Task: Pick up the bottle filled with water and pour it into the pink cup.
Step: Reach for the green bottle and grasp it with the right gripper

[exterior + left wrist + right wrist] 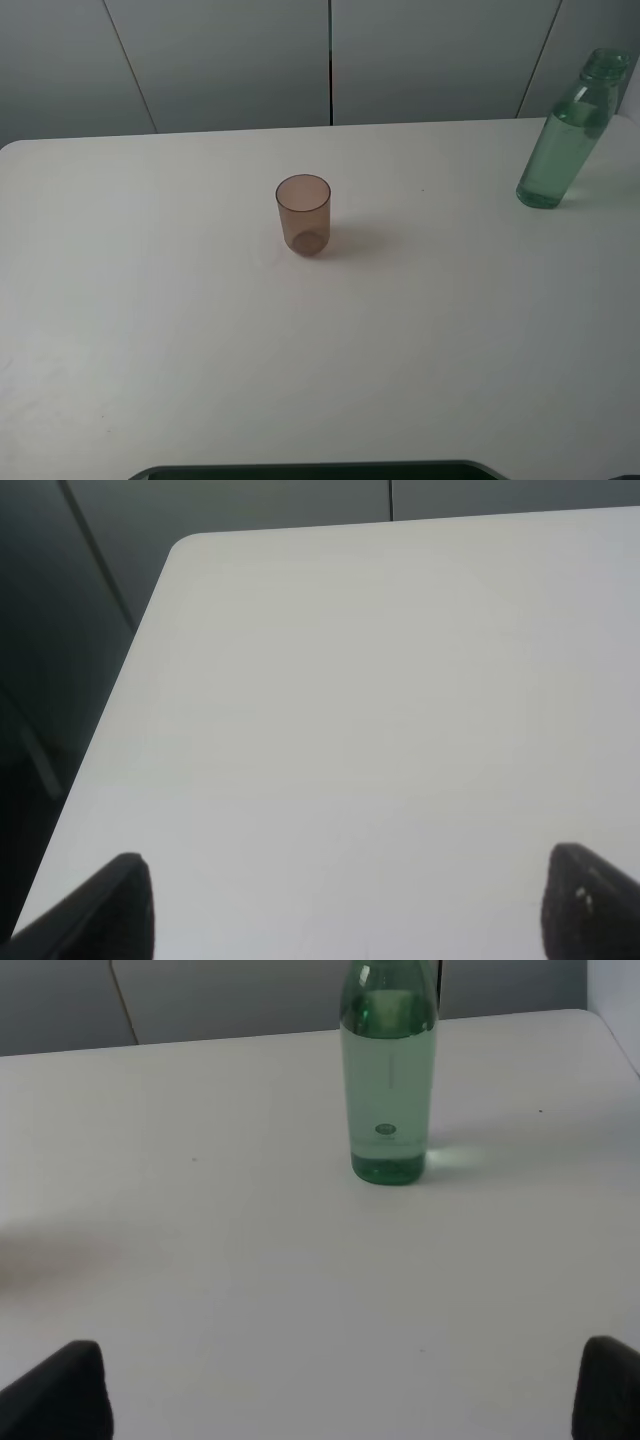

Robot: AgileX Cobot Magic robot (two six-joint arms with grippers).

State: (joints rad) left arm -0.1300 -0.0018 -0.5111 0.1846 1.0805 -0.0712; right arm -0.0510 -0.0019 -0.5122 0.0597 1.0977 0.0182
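Approach step. The bottle (pixel 555 150) stands upright near the tabletop's (pixel 150 330) far right corner, well apart from the pink cup (pixel 303 213). The left fingers (pixel 115 905) and right fingers (pixel 60 1395) are spread and empty. Next, the right fingers should straddle the bottle.

Soft even light, faint shadow right of pink cup (pixel 303 213)

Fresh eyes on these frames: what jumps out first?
The green-tinted bottle, upright and mostly full of water, stands at the far right of the white table. The pink cup stands alone and upright near the table's middle and looks empty. In the right wrist view, the right end effector faces the bottle with its jaws wide apart, holding nothing.
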